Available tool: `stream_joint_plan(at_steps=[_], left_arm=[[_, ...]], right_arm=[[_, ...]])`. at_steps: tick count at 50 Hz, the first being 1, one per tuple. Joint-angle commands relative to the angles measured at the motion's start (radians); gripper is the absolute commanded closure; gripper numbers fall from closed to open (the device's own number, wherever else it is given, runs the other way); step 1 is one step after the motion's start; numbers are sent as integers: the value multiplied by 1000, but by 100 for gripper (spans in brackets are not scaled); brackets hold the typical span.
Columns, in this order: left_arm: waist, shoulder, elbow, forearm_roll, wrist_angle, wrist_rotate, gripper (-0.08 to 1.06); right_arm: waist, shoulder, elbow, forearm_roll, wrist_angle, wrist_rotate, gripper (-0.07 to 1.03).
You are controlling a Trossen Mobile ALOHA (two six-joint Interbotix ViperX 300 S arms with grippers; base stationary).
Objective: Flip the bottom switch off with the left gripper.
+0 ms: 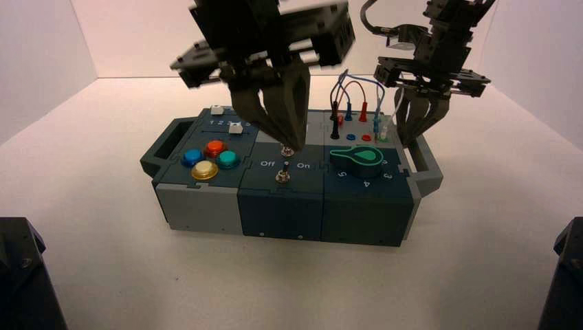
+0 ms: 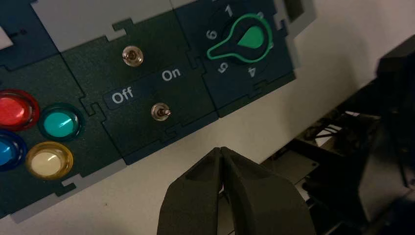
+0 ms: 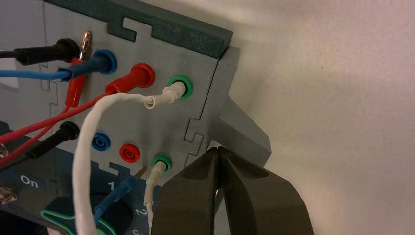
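Observation:
The bottom switch (image 1: 282, 177) (image 2: 159, 112) is a tiny metal toggle on the dark teal panel, below the "Off"/"On" lettering. Its lever leans toward the "On" side. A like toggle, the top switch (image 1: 287, 150) (image 2: 132, 55), sits behind it. My left gripper (image 1: 285, 141) (image 2: 221, 149) hangs shut over the middle panel with nothing held. In the high view its tips are just above the top switch. In the left wrist view they are clear of the bottom switch, toward the box's front edge. My right gripper (image 1: 412, 141) (image 3: 219, 149) is shut and empty at the box's right end.
Red (image 1: 215, 147), blue (image 1: 192, 157), teal (image 1: 228, 159) and yellow (image 1: 204, 170) buttons sit left of the switches. A green-rimmed knob (image 1: 357, 158) lies to their right. Behind it, plugged wires (image 1: 347, 93) arch over the sockets. A handle (image 1: 426, 168) juts from the right end.

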Motion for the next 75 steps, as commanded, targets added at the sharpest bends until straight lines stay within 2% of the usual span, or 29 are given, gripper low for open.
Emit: stream_joint_plan(at_steps=[1,34,75], left_arm=[[-3,15,-32,-2,-11,-3,101],[37,83,-60,-3,-35,-3,101],[43,156,-77,5,-32,9,101]], right_arm=[[9,49,-18,0,-20,-8,99],[9,46,-12,-3,-29,-15,99],[9,46,-15,-3,-29,-15,99]])
